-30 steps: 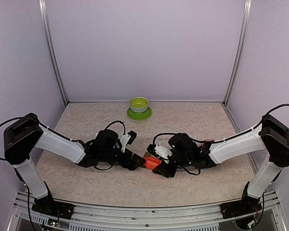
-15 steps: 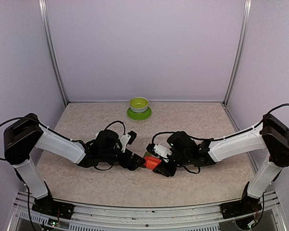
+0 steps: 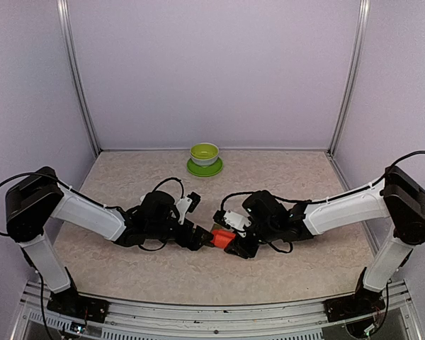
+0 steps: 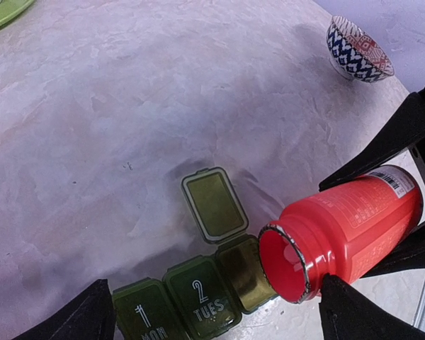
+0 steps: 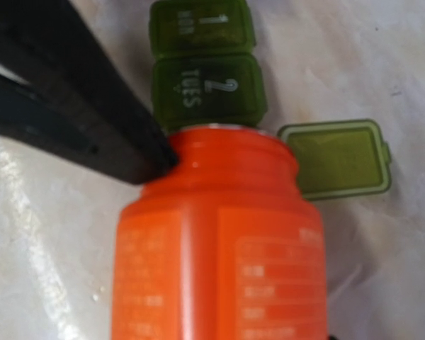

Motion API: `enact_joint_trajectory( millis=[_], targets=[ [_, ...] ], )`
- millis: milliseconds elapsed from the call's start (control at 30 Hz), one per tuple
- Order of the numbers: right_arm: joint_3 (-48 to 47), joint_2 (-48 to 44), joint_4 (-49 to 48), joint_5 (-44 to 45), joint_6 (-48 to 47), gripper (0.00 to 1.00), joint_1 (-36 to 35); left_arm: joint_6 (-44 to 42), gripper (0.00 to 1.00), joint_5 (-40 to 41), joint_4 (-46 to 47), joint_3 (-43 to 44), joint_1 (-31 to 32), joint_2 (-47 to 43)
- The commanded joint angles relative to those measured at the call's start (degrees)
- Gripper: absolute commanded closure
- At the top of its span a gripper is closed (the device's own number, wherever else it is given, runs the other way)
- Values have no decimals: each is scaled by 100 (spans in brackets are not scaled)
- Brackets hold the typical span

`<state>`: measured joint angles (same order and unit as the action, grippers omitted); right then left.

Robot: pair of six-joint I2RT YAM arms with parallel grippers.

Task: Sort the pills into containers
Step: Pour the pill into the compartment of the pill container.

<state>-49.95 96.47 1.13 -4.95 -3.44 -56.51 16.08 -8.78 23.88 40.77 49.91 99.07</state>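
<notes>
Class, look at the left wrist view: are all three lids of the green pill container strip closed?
No: the third compartment's lid lies flipped open, while the MON lid and TUES lid are shut.

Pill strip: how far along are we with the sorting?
Done: the bottle is uncapped, and the strip's third lid is flipped open. In hand: the right tool holds the bottle on its side, mouth over the open compartment; the left tool hovers open nearby. Left: no pills show in that compartment, and the MON lid and TUES lid are shut, so pouring and sorting remain.
</notes>
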Motion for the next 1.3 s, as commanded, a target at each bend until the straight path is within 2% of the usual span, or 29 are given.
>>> enact_joint_trajectory(
  millis=[0, 1267],
  targets=[
    [-259, 63, 19, -59, -41, 95, -45, -111, 3, 75, -104, 106, 17, 40],
    [-1027, 268, 1177, -49, -157, 95, -110, -131, 3, 130, -127, 106, 19, 25]
  ],
)
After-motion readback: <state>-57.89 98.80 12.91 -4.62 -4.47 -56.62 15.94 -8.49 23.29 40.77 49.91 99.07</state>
